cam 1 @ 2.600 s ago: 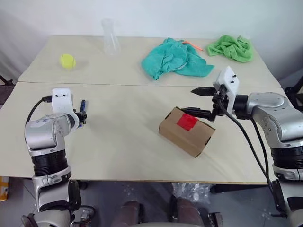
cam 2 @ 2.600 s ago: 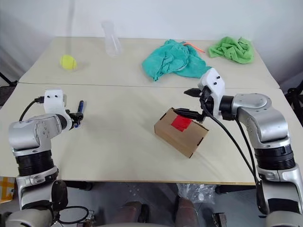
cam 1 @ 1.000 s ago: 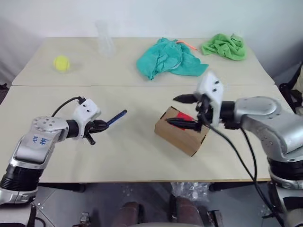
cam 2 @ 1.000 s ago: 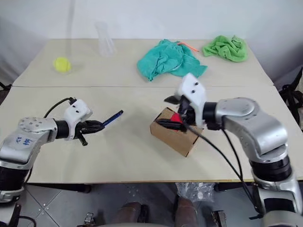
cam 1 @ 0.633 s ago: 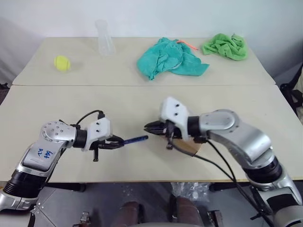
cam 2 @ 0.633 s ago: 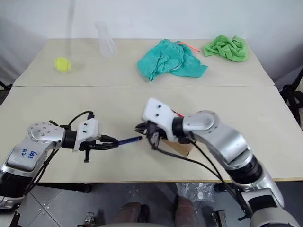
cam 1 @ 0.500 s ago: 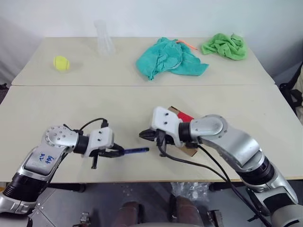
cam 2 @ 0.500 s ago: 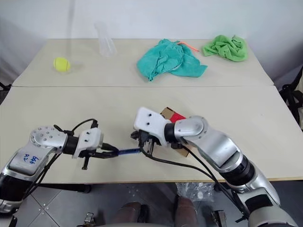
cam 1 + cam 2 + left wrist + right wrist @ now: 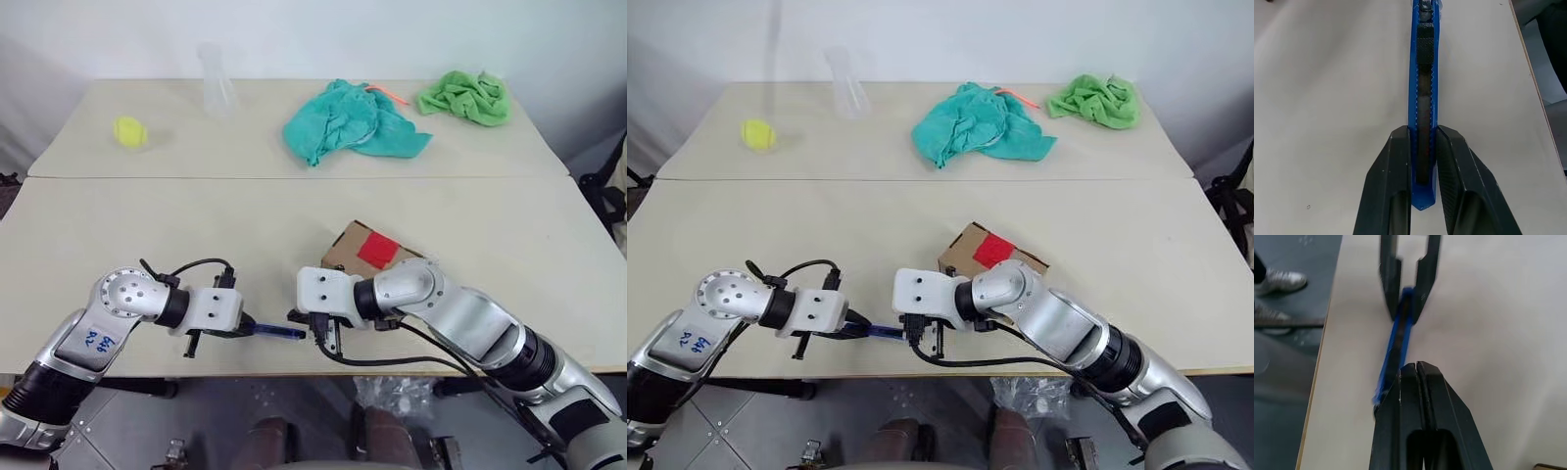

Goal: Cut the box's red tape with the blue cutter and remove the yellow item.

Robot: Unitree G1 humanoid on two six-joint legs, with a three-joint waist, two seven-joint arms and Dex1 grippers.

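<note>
Cardboard first: the box (image 9: pixel 370 257) sits a little right of the table's middle, flaps shut, with the red tape (image 9: pixel 375 250) square on its top face. Nearer the front edge the blue cutter (image 9: pixel 277 332) is held out level above the table (image 9: pixel 196 225), its butt clamped between the fingers of the left gripper (image 9: pixel 1422 161). The right gripper (image 9: pixel 1415 374) faces it from the other side, fingers pressed together at the cutter's far tip — I cannot tell whether they pinch it or only lie over it. On the far table lie a teal cloth (image 9: pixel 348 119), a green cloth (image 9: pixel 465 96) with a thin orange stick (image 9: pixel 392 94) between them, a clear flask (image 9: pixel 216 80) and a tennis ball (image 9: pixel 128 130) — all well apart from the box.
</note>
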